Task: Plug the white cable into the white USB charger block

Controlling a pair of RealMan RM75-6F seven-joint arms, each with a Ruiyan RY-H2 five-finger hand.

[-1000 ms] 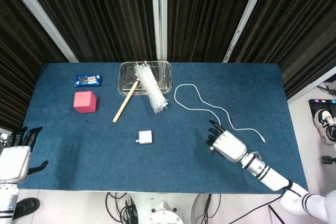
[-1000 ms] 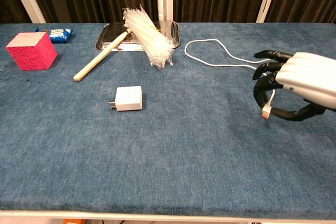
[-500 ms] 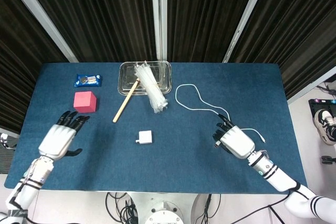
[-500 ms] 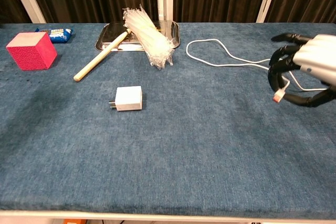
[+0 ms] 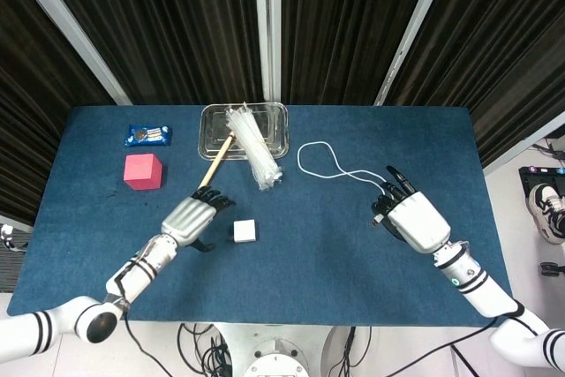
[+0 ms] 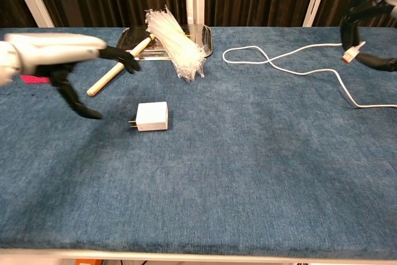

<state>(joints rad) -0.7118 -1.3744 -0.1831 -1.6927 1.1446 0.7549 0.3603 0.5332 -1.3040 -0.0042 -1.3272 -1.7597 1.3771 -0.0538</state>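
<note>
The white USB charger block (image 5: 244, 231) lies flat near the middle of the blue table, its prongs pointing left in the chest view (image 6: 152, 116). My left hand (image 5: 194, 218) hovers just left of it with fingers spread and nothing in them; it is apart from the block. My right hand (image 5: 411, 221) is raised at the right side. It pinches the plug end (image 6: 350, 53) of the white cable (image 5: 299, 159). The rest of the cable trails in a loop over the table behind it.
At the back stands a clear tray (image 5: 212, 121). A bundle of clear plastic strips (image 5: 254, 158) and a wooden stick (image 5: 212, 174) lean out of it toward my left hand. A pink cube (image 5: 143, 171) and a blue packet (image 5: 147, 135) lie at the far left.
My left hand has swung in from the table's left edge to just beside the charger block. My right hand has risen and moved back with the plug, dragging the cable along.
</note>
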